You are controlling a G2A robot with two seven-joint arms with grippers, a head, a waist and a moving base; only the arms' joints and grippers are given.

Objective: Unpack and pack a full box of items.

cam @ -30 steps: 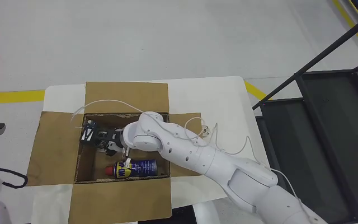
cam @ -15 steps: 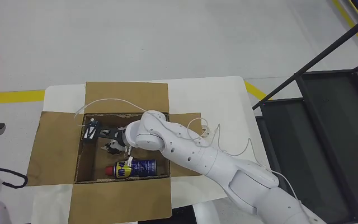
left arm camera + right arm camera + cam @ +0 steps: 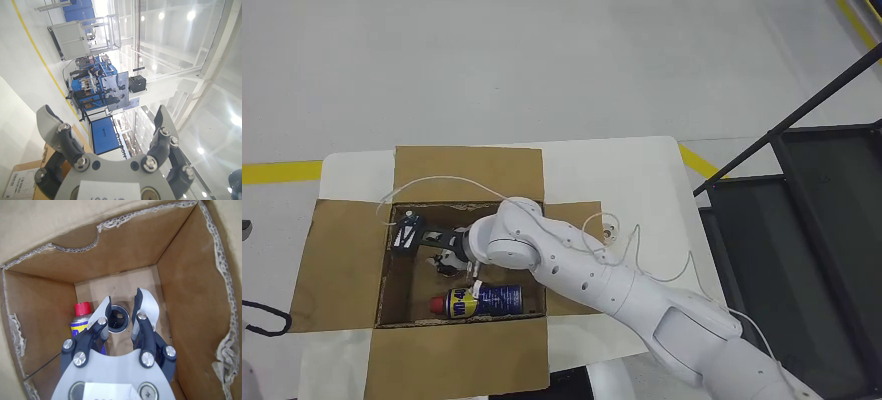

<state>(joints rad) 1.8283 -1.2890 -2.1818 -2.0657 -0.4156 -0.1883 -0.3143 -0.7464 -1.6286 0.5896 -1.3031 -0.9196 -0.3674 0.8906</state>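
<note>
From the top, we see the right arm [image 3: 542,245] has crept a little off from the can [image 3: 485,298] inside the box [image 3: 467,175], likely lining up the next pick. Its wrist view adds what that hides: the right tool [image 3: 123,295] mostly closed, straddling a dark-rimmed tube [image 3: 119,321] on the box floor, can just beside one finger. The left wrist view shows the left tool [image 3: 103,111] released, facing the ceiling [image 3: 189,56].

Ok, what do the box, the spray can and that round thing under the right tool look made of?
Box: brown corrugated cardboard, matte; fluted torn edges show. Spray can: likely metal, shiny silver shoulder; glossy red cap probably plastic. Round thing: dark glossy rim, hollow; material unclear, maybe metal or plastic.
</note>
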